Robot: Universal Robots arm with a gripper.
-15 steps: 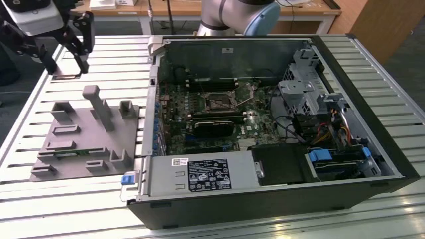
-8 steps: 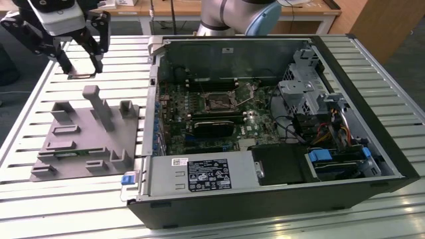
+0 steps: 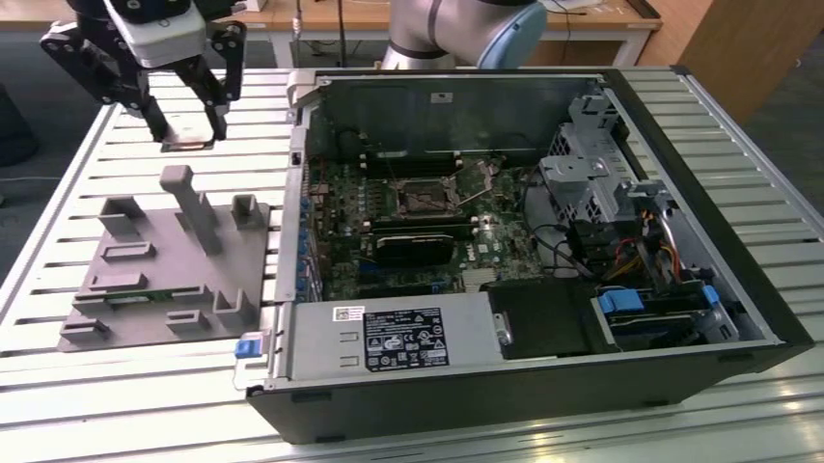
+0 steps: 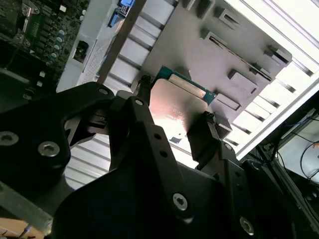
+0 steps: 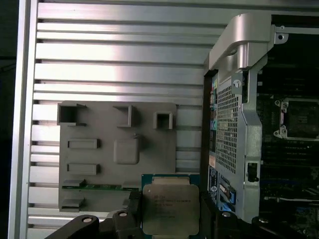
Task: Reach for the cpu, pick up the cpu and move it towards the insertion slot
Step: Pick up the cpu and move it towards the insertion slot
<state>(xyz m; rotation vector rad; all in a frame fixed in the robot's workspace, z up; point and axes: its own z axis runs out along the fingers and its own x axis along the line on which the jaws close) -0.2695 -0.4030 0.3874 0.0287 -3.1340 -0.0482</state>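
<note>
The cpu (image 5: 169,199) is a thin square chip with a silvery top and a green edge. My gripper (image 5: 170,214) is shut on it, one black finger on each of two opposite sides, and holds it in the air above the grey fixture block (image 5: 117,149). In the second wrist view the cpu (image 4: 182,102) sits between the fingers (image 4: 144,92). In the exterior view the gripper (image 3: 188,133) hangs at the far left, over the slatted table behind the fixture block (image 3: 168,260), with the cpu (image 3: 188,145) at its tips. The insertion slot (image 3: 423,196) lies inside the open computer case, well off to the exterior view's right of the gripper.
The open computer case (image 3: 515,241) lies on its side on the slatted aluminium table (image 3: 77,405); its raised metal wall (image 5: 239,50) stands between the gripper and the motherboard. A narrow green strip (image 5: 99,186) rests in the fixture block. A black card (image 3: 412,246) sits below the slot.
</note>
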